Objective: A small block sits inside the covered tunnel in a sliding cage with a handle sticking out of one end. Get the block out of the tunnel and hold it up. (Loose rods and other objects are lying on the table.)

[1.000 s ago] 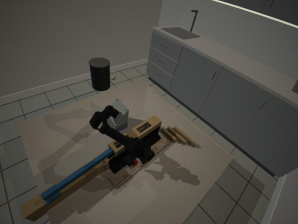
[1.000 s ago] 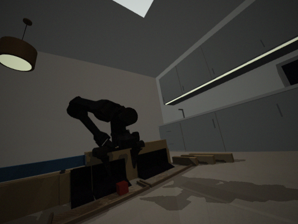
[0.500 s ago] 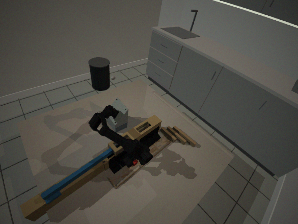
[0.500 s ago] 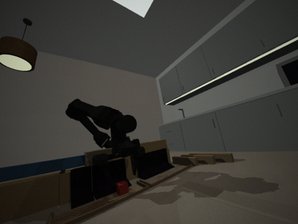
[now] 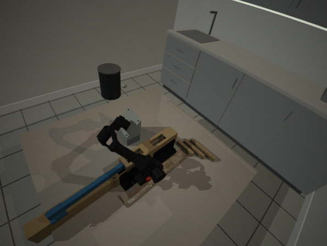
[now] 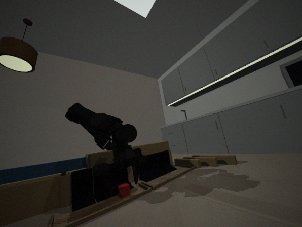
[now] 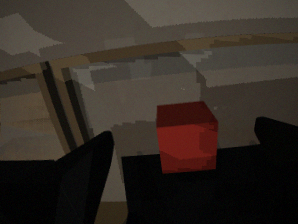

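The small red block [image 5: 148, 179] [image 6: 124, 190] [image 7: 187, 145] lies outside the tunnel, in the shallow tray [image 5: 128, 205] along its front. My gripper [image 5: 150, 178] [image 7: 184, 131] is open and empty, pointing down over the block. In the wrist view the block shows between the two spread fingers, nearer the middle than either finger; whether the tips reach down to its height is unclear. The wooden tunnel [image 5: 172, 133] [image 6: 157, 146] stands behind, with black panels [image 6: 157, 164] on its front. A long blue bar [image 5: 85, 193] [image 6: 43, 168] sticks out of its left end.
Several loose wooden rods [image 5: 203, 151] [image 6: 210, 160] lie beyond the tunnel's right end. A wooden rail [image 5: 33, 228] runs under the blue bar. A grey box-like object [image 5: 133, 132] stands behind the tunnel. A raised tray divider [image 7: 60, 107] shows left of the block in the wrist view.
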{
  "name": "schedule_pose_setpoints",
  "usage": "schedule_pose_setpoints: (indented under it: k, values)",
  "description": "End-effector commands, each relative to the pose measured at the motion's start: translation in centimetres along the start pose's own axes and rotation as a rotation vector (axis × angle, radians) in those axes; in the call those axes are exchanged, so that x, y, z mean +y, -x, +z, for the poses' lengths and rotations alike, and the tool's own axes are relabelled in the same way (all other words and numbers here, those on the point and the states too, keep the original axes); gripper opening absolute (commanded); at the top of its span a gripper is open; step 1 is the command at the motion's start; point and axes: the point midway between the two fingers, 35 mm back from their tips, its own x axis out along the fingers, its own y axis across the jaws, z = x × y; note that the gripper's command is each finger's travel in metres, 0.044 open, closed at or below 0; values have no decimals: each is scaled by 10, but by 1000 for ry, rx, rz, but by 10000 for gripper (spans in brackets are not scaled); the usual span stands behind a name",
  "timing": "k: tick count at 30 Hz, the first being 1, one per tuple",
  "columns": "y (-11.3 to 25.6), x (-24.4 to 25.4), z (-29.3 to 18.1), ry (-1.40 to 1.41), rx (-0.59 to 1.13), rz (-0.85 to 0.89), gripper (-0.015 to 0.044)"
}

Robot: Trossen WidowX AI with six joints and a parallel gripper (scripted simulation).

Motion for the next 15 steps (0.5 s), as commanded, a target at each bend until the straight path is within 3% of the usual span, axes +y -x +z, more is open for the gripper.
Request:
schedule_pose_setpoints:
  k: [1,8,15]
  values:
    - [-8,0,-4,9,6,-7,440]
    - [-18,-1,-7,9,7,-10,440]
    - [-12,-1,-3,0,1,-4,256]
